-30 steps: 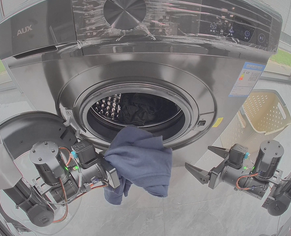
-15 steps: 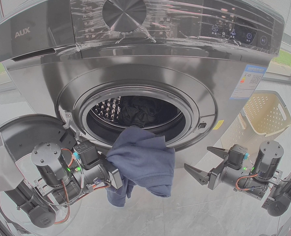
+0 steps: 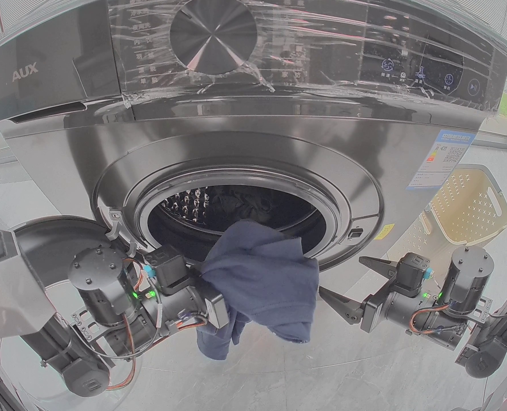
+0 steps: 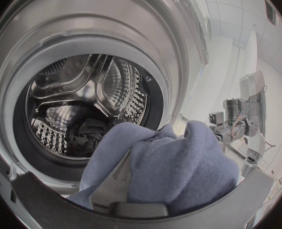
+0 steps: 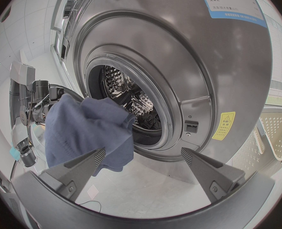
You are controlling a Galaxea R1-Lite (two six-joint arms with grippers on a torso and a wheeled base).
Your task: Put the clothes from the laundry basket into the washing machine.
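Observation:
A dark blue garment [image 3: 262, 283] hangs bunched from my left gripper [image 3: 233, 306], which is shut on it just below and in front of the washing machine's round drum mouth [image 3: 150, 224]. The cloth's top edge overlaps the mouth's lower rim. In the left wrist view the blue garment [image 4: 166, 166] wraps over one finger [image 4: 115, 182]. Dark clothes [image 3: 236, 204] lie inside the drum [image 4: 83, 80]. My right gripper [image 3: 345, 278] hangs open and empty, right of the garment and below the mouth. The cream laundry basket [image 3: 465, 206] stands right of the machine.
The machine's open door [image 3: 47, 246] stands at the left, behind my left arm. A door latch slot [image 5: 191, 127] and a yellow sticker [image 5: 223, 125] sit right of the opening. Grey tiled floor [image 3: 333, 372] lies below both grippers.
The head view has shifted and the machine looms larger. My left gripper has carried the blue garment to the right along the drum mouth's lower rim. The right gripper stays open.

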